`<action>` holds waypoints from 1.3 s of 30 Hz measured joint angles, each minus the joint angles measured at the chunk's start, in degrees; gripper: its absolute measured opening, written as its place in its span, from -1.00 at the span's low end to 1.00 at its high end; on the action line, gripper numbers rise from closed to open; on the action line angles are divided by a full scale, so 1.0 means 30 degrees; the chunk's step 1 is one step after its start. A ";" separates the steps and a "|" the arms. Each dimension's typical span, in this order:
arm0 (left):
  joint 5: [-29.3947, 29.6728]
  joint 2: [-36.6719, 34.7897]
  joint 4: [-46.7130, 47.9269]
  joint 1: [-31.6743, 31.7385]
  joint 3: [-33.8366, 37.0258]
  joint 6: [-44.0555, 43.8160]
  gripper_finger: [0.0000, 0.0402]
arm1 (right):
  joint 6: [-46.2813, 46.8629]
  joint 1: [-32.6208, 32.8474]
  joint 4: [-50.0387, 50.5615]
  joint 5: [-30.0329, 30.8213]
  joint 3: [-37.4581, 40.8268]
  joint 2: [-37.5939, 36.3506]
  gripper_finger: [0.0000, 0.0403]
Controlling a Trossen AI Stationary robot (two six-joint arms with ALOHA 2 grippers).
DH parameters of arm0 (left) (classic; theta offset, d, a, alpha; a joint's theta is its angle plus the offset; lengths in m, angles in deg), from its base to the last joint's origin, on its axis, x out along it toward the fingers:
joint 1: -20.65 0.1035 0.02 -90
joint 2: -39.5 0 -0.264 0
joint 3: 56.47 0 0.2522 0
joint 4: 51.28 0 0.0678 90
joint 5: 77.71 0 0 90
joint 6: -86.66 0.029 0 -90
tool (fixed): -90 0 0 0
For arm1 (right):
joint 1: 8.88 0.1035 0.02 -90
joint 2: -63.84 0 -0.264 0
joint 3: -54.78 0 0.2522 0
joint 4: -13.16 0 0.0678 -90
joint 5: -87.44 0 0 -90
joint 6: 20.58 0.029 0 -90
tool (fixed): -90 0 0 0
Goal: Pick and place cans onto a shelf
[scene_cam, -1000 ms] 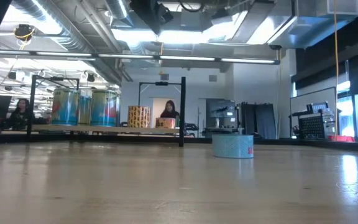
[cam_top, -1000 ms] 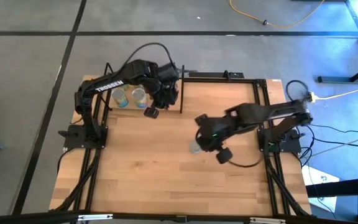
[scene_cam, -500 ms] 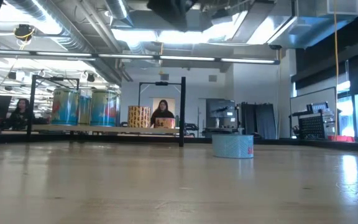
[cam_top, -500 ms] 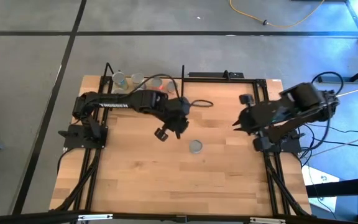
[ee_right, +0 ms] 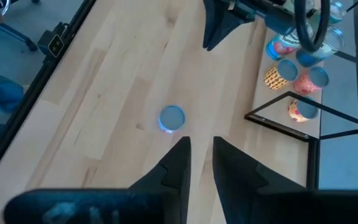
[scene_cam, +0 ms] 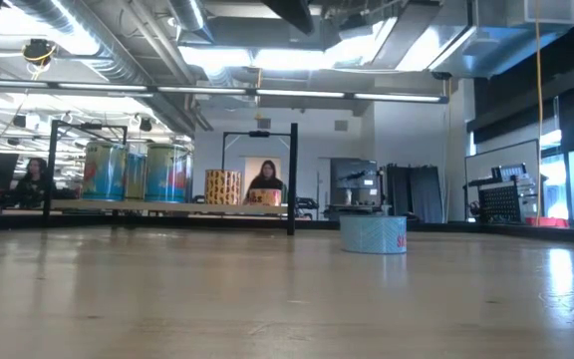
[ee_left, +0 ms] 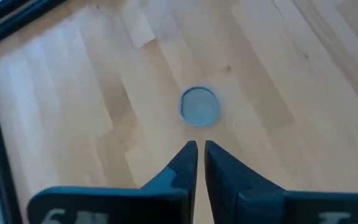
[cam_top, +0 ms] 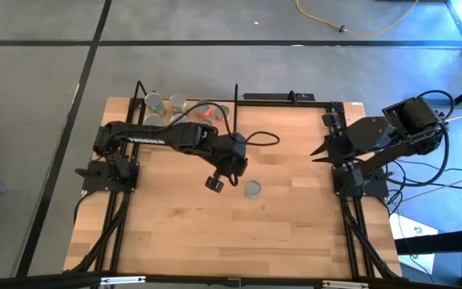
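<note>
One can (cam_top: pixel 253 189) with a silver-grey top stands by itself on its base near the middle of the wooden table, also in the low view (scene_cam: pixel 374 234). My left gripper (ee_left: pixel 198 149) hovers just to its far left, open by a narrow gap, with the can (ee_left: pixel 199 106) ahead of the fingertips. My right gripper (ee_right: pixel 201 146) is open and drawn back high by the right edge (cam_top: pixel 318 152), looking down on the can (ee_right: pixel 171 118). Several cans (cam_top: pixel 177 102) stand on the shelf (cam_top: pixel 165 114) at the far left.
Black rods (ee_right: pixel 291 118) frame the shelf's end toward the middle. A dark cable loop (cam_top: pixel 263 138) trails from the left arm over the table. Bare wood (cam_top: pixel 231 233) fills the near half. Two people (scene_cam: pixel 264 181) show in the room beyond.
My left gripper has swung from the shelf toward the table's middle and near side, stopping beside the lone can. My right gripper has pulled away from that can toward the right edge and up. The can has stayed where it stood.
</note>
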 joint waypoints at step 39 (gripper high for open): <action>0.0959 0.8094 -0.2863 -0.1548 0.0040 0.7319 -0.74 | -0.0051 0.0000 -0.0022 -0.0160 0.0015 -0.0197 -0.66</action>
